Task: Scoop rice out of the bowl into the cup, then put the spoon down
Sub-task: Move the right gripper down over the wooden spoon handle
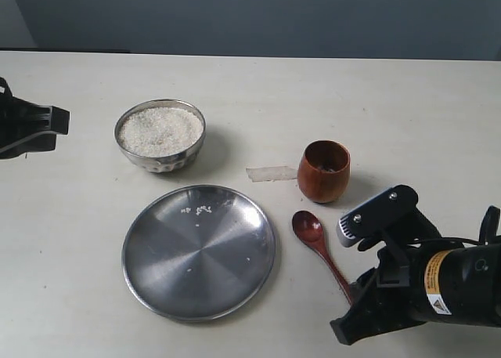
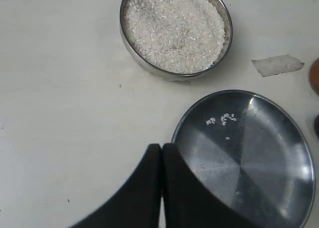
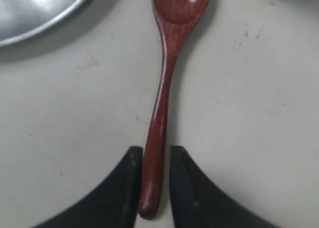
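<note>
Count: two grippers, one bowl, one plate, one scrap of tape, one cup, one spoon.
Left gripper: at the table's left edge, well apart from everything; fingers pressed together, clenched on nothing.
Bowl: left of centre, filled nearly to the rim with rice.
Plate: just in front of the bowl, not touching it; one small cluster of grains and a few stray ones lie on it.
Tape: flat on the table between bowl and cup.
Cup: upright, right of centre; its inside is dark.
Spoon: flat on the table, its scoop end between the plate's rim and the cup, touching neither.
Right gripper: jaws parted on either side of the handle's end, not yet gripping it, a sliver of gap on one side.
Open room: the table is bare behind and right of the cup.
Writing: yellow label on the right arm, too small to read.
</note>
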Controlling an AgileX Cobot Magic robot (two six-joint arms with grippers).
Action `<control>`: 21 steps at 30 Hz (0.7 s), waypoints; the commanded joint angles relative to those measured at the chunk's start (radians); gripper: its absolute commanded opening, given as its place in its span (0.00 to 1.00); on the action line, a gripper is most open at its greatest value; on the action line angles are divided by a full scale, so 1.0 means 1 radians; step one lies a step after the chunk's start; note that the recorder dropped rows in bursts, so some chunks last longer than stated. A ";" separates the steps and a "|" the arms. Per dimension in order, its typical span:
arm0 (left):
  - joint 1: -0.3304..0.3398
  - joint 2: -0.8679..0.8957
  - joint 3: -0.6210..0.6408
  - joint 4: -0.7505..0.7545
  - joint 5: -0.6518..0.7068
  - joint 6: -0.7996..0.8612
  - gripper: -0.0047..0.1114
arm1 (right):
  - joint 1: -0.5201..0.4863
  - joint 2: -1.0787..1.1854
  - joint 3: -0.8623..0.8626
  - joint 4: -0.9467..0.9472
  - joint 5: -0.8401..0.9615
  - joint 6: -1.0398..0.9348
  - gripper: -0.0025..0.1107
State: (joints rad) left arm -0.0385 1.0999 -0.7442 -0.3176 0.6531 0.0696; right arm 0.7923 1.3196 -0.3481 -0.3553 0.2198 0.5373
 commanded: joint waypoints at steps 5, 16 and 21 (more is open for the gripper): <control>-0.003 0.000 -0.006 -0.001 -0.009 0.001 0.04 | 0.001 -0.001 0.004 0.000 -0.044 0.004 0.34; -0.003 0.000 -0.006 -0.001 -0.009 0.001 0.04 | 0.001 -0.001 0.004 -0.004 -0.070 0.004 0.34; -0.003 0.000 -0.006 -0.001 -0.009 0.001 0.04 | 0.001 0.039 0.004 -0.004 -0.083 0.004 0.34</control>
State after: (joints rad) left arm -0.0385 1.0999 -0.7442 -0.3176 0.6531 0.0696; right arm 0.7923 1.3329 -0.3485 -0.3553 0.1499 0.5414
